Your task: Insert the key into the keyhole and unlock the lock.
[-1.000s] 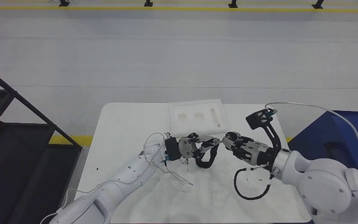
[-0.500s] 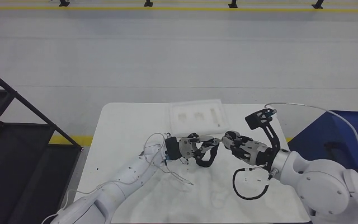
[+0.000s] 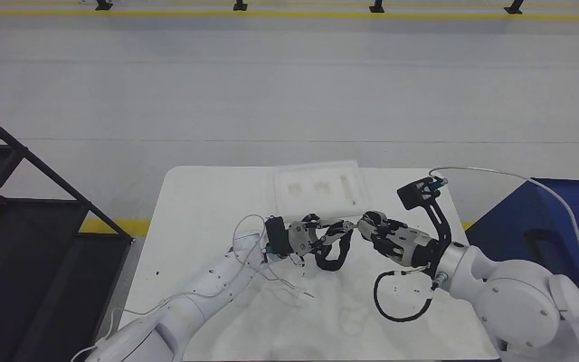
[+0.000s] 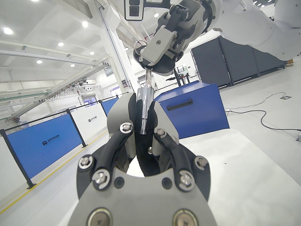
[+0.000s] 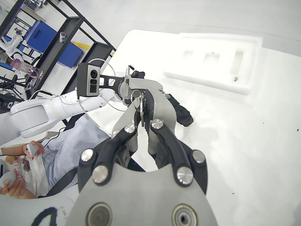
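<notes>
**Q:** What is the state of the left claw?
**A:** The left claw (image 4: 141, 105) is closed on the lock (image 4: 144, 116). Both pads clamp its chrome barrel. The barrel end projects past the fingertips, above the worktop (image 4: 235, 165).

**Q:** Where is the key?
**A:** The right claw (image 5: 141, 105) is closed on the key (image 5: 142, 112), gripping its head. The ring (image 5: 136, 99) sits just beside the grip. The two claws face each other tip to tip over the middle of the worktop.

**Q:** What does each view contribute?
**A:** The left wrist view shows the blade running from the right claw to the barrel end and meeting it. How far it has gone in cannot be determined. The right wrist view shows the key head edge-on, the lock's black cable beyond the claw, and a white foam tray (image 5: 218, 81) farther off. The top view places both claws near that tray.
</notes>
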You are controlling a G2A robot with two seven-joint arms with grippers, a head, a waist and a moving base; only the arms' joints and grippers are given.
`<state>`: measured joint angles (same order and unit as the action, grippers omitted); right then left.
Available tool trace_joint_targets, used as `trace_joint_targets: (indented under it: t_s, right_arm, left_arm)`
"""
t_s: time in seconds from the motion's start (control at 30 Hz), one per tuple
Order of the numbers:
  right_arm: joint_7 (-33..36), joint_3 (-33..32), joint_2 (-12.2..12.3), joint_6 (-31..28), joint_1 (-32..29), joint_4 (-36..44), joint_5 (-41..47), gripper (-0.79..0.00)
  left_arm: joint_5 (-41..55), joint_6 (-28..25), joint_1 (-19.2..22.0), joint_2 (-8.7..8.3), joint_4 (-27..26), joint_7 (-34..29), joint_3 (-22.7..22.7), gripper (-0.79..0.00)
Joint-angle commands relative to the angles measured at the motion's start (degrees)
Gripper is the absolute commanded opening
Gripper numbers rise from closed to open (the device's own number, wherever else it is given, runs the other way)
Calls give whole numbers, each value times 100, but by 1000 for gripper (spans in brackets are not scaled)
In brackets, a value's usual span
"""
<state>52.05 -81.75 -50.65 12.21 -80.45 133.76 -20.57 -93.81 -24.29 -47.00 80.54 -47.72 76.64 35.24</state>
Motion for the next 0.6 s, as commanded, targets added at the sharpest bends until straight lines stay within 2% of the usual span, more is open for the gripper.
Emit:
trace_joint_targets:
  t_s: [0.0, 0.57]
  right_arm:
    - [12, 13, -3, -2, 11, -23, -6, -785]
    - [22, 142, -31, 22, 117, -122, -118, -785]
  left_arm:
    - [-10, -13, 11, 14, 15, 3, -5, -785]
    - [-98, -42, 41, 75, 104, 86, 29, -785]
